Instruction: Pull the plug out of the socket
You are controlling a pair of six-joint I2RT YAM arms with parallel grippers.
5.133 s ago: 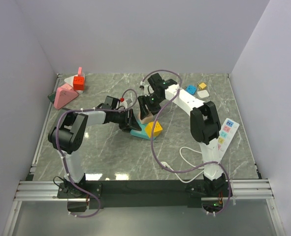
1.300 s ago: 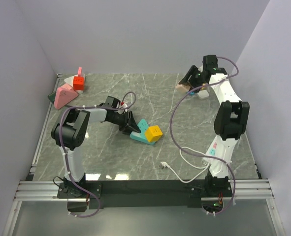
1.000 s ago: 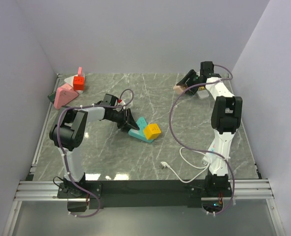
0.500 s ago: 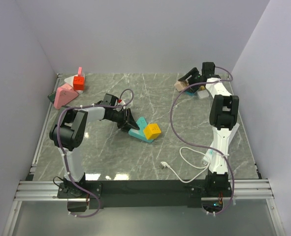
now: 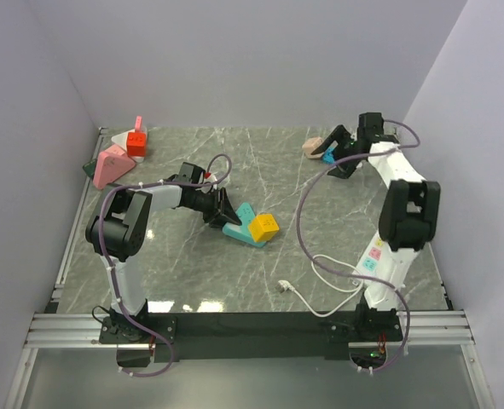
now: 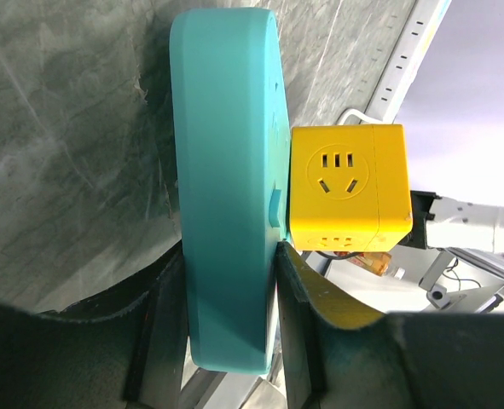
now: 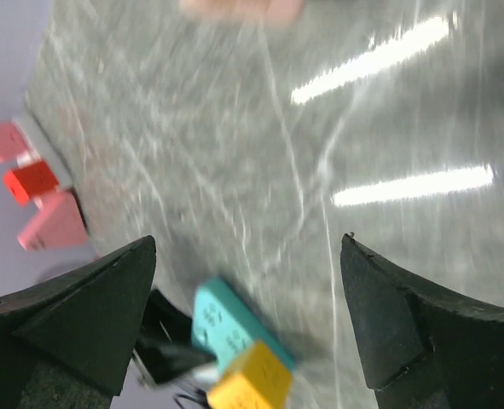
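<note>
A teal socket block (image 5: pixel 237 225) lies mid-table with a yellow cube plug (image 5: pixel 264 227) still on it. My left gripper (image 5: pixel 218 209) is shut on the block's end; in the left wrist view the fingers (image 6: pixel 298 294) clamp the teal block (image 6: pixel 226 170) below the yellow cube (image 6: pixel 350 187). A pinkish-tan plug (image 5: pixel 312 146) lies free on the table at the back right. My right gripper (image 5: pixel 337 153) is open and empty just right of it. The right wrist view shows its jaws wide apart (image 7: pixel 247 247), the teal block (image 7: pixel 224 317) far off, and the tan plug (image 7: pixel 243 7) blurred at the top edge.
A pink wedge socket (image 5: pixel 111 166) with a red cube (image 5: pixel 136 142) sits at the back left. A small blue cube (image 5: pixel 328 156) lies by the right gripper. A white power strip (image 5: pixel 376 252) lies under the right arm, its white cable and plug (image 5: pixel 284 286) near the front.
My right gripper carried the tan plug from the teal block to the back right, let it go and drew back to the right. The left gripper has stayed shut on the block.
</note>
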